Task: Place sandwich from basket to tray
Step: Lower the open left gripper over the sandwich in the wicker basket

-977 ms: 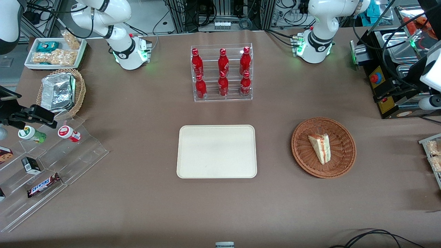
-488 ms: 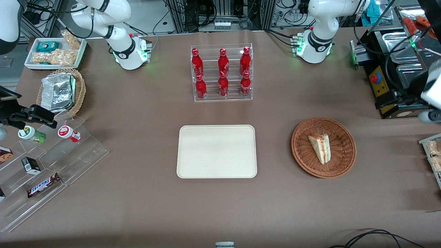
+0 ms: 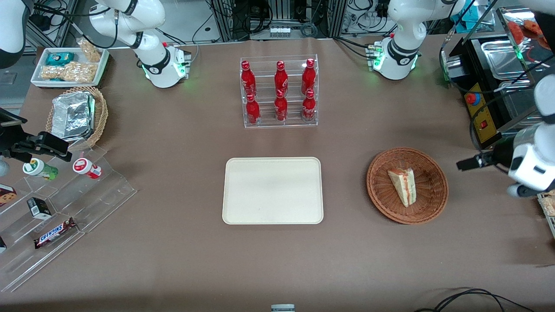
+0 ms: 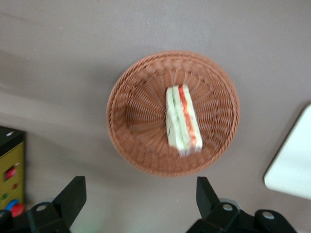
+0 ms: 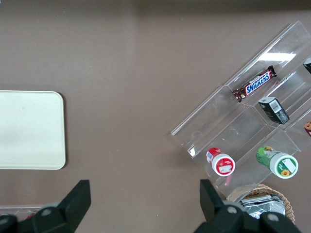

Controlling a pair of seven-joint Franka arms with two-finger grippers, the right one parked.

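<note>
Tool (image 4: 138, 201) spread wide and empty, I hang above the desk (image 3: 173, 260) just beside the basket (image 3: 433, 203), toward my working arm's end.

My fingers (image 4: 73, 196) stand apart with nothing between them, likely so they can straddle the sandwich (image 3: 403, 185), which lies on its side in the reddish-brown wicker basket as its only contents, bread slices and red filling edge showing. Nearby, toward the parked arm's end, the cream tray (image 3: 272, 190) holds nothing, ready to receive it; the lift has not yet begun.
</note>
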